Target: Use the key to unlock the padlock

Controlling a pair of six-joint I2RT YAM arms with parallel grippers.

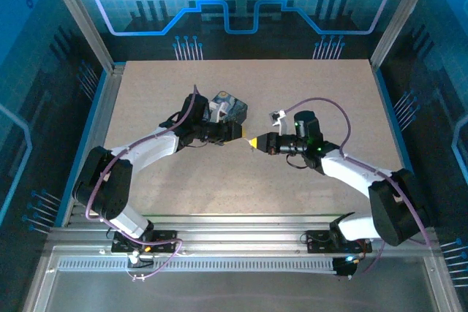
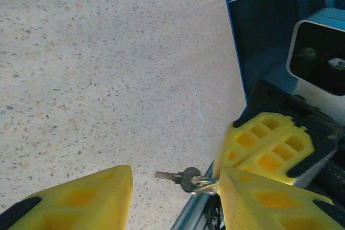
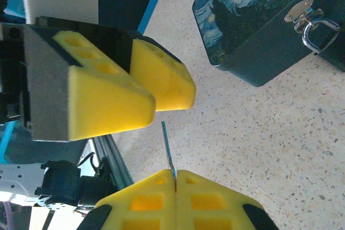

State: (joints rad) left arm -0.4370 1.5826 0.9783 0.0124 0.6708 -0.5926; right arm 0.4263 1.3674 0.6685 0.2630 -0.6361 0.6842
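1. Yellow-padded right gripper (image 3: 173,173): jaws pressed together, pinching the key (image 2: 187,179) at the very tip.
2. Key: from the right wrist view it is edge-on, a thin strip standing out of the seam between the two pads. From the left wrist view its round head and a small ring sit against the right gripper's tip. The toothed blade points away from that tip, above the table surface (image 1: 329,85).
3. Left gripper (image 1: 235,134): spread, nothing between the jaws. Its fingers (image 2: 86,200) stand well apart in its own wrist view, and the key shows in the gap beyond them. The key head is just beside the tip of one finger; contact cannot be confirmed.
4. Arm positions: seen from above, both arms reach inward and the two grippers meet almost tip to tip near the middle of the table, left one on the left, right one on the right.
5. Dark blue swirl-patterned tin (image 3: 253,30): resting on the table just far of the grippers, lid down.
6. Padlock (image 3: 317,30): a silvery loop hangs at the clasp on the tin's side wall. Its dark body cannot be made out against the tin. It is apart from the key and from both grippers.
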